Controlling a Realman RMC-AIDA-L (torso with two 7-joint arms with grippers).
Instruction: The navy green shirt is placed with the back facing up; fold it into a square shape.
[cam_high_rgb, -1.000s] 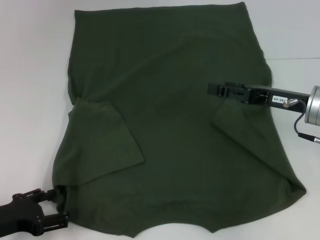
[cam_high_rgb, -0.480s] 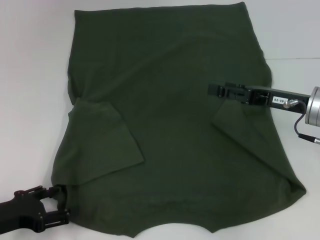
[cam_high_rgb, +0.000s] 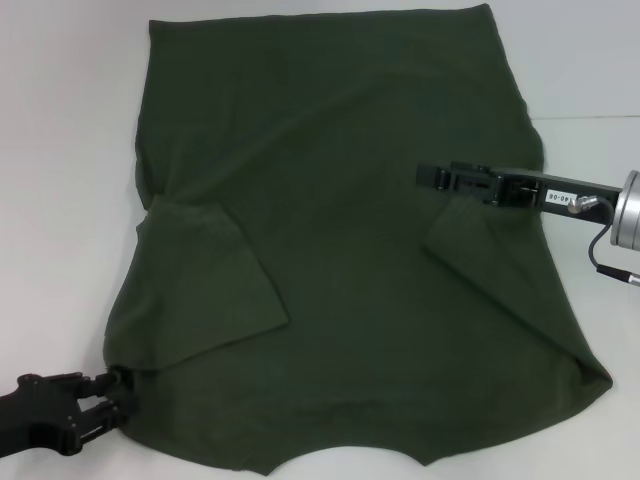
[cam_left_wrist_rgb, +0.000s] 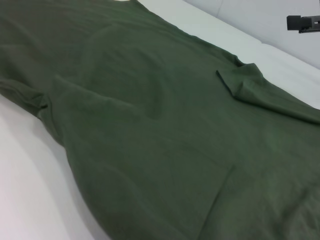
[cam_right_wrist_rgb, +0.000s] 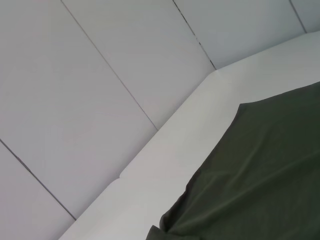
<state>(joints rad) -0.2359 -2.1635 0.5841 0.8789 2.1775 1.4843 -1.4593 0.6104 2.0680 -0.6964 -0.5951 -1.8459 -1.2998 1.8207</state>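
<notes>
The dark green shirt (cam_high_rgb: 340, 250) lies spread flat on the white table (cam_high_rgb: 60, 150), plain side up, with the left sleeve (cam_high_rgb: 200, 280) and the right sleeve (cam_high_rgb: 480, 250) folded inward onto the body. At the near left corner of the cloth, my left gripper (cam_high_rgb: 118, 392) is closing on the shirt's edge. My right gripper (cam_high_rgb: 425, 177) reaches in from the right, just above the inner tip of the folded right sleeve. The left wrist view runs across the shirt (cam_left_wrist_rgb: 150, 125) to the right gripper (cam_left_wrist_rgb: 302, 22) far off. The right wrist view catches one shirt (cam_right_wrist_rgb: 260, 190) edge.
Bare white table borders the shirt on the left and right sides in the head view. Grey wall panels (cam_right_wrist_rgb: 100, 75) rise behind the table's far edge. A silver wrist joint with a black cable (cam_high_rgb: 625, 215) sits at the right edge.
The left gripper's fingers have closed a little on the shirt's near left corner; they stood wider apart a second ago. The right arm has stayed still.
</notes>
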